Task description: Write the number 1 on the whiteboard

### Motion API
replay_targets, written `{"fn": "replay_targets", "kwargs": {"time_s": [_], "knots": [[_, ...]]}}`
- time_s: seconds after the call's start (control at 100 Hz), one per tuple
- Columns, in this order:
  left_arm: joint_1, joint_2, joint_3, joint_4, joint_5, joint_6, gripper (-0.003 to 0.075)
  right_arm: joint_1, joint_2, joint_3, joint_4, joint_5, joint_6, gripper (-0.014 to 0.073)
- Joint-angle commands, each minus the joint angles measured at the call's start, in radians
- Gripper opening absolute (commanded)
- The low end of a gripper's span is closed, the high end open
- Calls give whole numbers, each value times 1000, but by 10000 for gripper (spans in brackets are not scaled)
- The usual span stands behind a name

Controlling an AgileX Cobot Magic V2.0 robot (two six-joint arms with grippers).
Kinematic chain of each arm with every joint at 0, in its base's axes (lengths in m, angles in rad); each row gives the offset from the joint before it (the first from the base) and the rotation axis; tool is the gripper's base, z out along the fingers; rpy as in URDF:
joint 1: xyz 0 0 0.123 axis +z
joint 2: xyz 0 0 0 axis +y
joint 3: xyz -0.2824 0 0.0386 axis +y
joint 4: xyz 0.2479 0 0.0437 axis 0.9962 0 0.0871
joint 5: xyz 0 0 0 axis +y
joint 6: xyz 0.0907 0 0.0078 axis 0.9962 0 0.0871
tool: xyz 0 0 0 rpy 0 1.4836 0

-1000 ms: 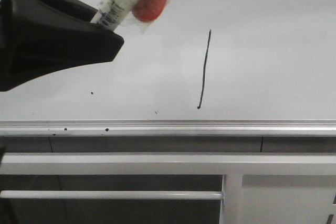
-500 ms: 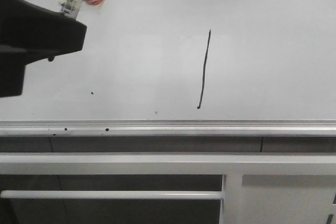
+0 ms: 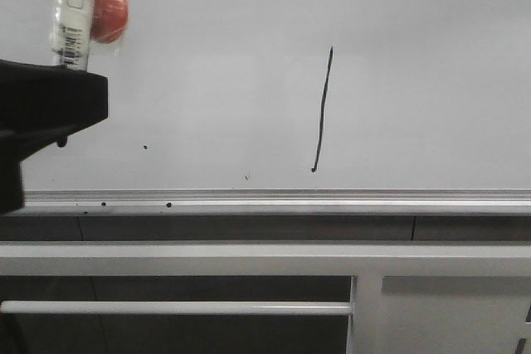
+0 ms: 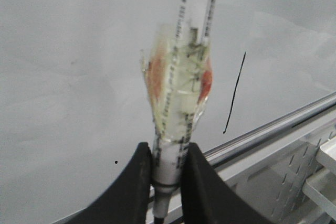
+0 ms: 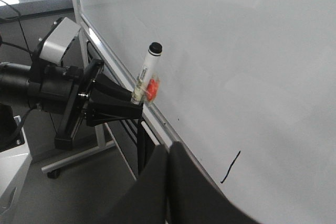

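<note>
I read the number 1 (image 3: 323, 110) as already on the whiteboard (image 3: 415, 55): a thin black stroke, slightly slanted, ending a little above the silver edge rail (image 3: 332, 198), right of the board's middle in the front view. The left gripper (image 4: 167, 156) sat well apart from that stroke, over by the board's left side, which I judged a sensible place to park if the writing was finished, since it kept the tip clear of the fresh line. Its jaws were closed snugly on the lower barrel of the marker pen (image 4: 181, 77), the pen standing roughly upright out of the fingers. A wad of clear tape with an orange-red piece (image 3: 109, 11) under it was wrapped around the pen's middle; I took that as padding or a grip aid, though I could not tell for certain. In the right wrist view the pen's black end (image 5: 155, 49) appeared to stand just off the board, not touching. The right gripper (image 5: 169, 153) hung back from the board with its two fingers pressed together on nothing. A few small black specks (image 3: 145, 147) dotted the lower left of the board.
</note>
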Motion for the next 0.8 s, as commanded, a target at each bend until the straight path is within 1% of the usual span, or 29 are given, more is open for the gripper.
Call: {"fn": "replay_targets", "kwargs": {"time_s": [0.0, 0.18, 0.29, 0.46, 0.65, 0.79], "knots": [[-23, 53, -19, 16, -160, -94, -20, -6, 0, -31, -18, -58, -2, -60], [-57, 205, -19, 16, -304, -244, -20, -6, -2, 12, -29, -61, 2, -60], [-75, 289, -19, 16, -396, -302, -20, -6, -2, 66, -44, -109, 35, -60], [-75, 359, -19, -32, -396, -377, -20, -6, -2, 127, -94, -162, 52, -60], [-73, 370, -19, -38, -396, -379, -20, -6, -2, 164, -151, -188, 65, -60], [-69, 370, -21, -52, -396, -379, -20, -8, -2, 188, -279, -195, 223, -60]]}}
